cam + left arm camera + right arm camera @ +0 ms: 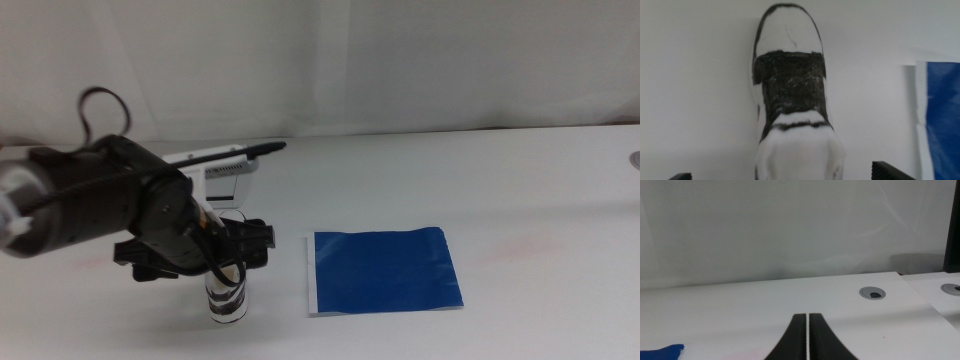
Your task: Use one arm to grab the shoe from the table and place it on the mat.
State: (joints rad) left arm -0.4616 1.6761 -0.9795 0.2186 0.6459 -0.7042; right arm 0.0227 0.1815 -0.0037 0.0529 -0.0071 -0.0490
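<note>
Middle view, left gripper (232, 268) spread wide around shoe (228, 296) on white table (520, 190), mat (385, 270) beside.

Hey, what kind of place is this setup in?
Probably a robotics lab bench: a plain white table against a blank white backdrop, a robot arm over a small shoe, and a blue mat laid out as a target.

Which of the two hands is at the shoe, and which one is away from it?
The left hand is at the shoe, open around it. The right hand is shut and waits over bare table, away from the shoe.
</note>
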